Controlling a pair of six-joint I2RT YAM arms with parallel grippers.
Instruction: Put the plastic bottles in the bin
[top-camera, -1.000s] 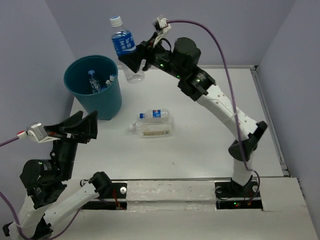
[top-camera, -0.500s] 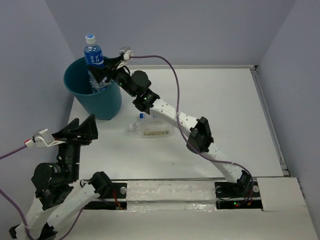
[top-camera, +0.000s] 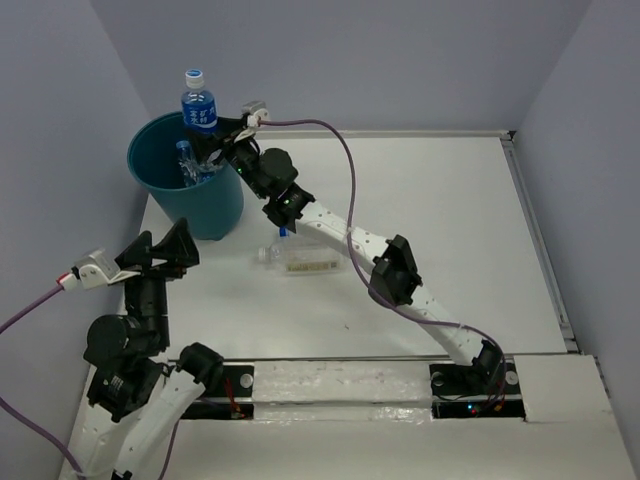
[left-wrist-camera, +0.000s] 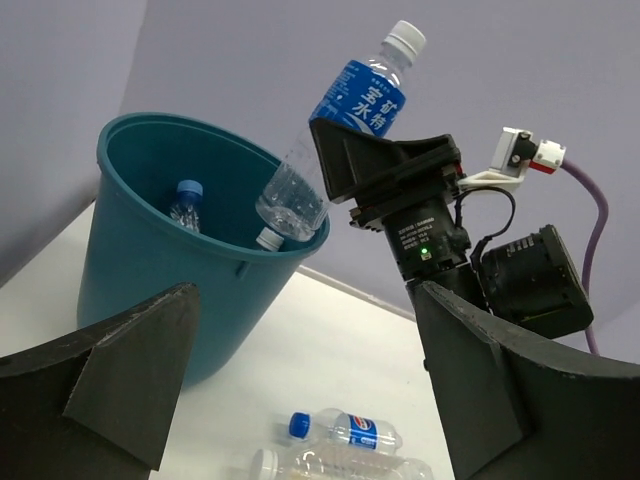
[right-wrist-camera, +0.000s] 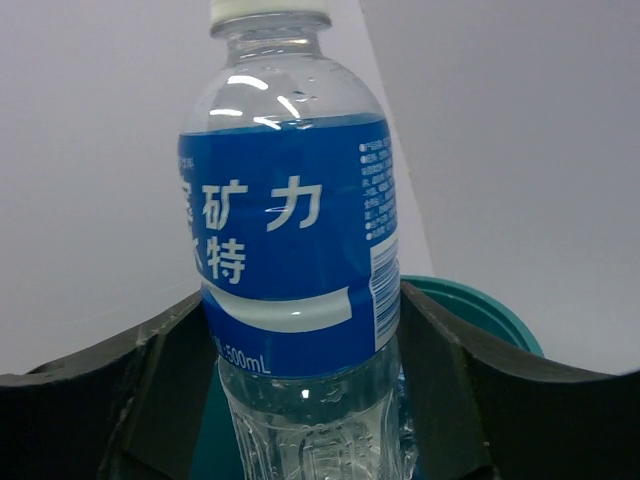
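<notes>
Teal bin (top-camera: 185, 205) is sitting under the blue-labelled bottle (top-camera: 199, 108) we are releasing from our right jaws; our left jaws are gaping wide apart.

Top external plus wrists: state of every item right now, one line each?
held bottle, capped, tilted cap-up, base over the bin's opening
right claw, releasing held bottle
left claw, open, empty
bin, upright
bottles in bin, at least two, capped
small blue-label bottle, capped, lying on the table
cream-label bottle, capped, lying beside it
</notes>
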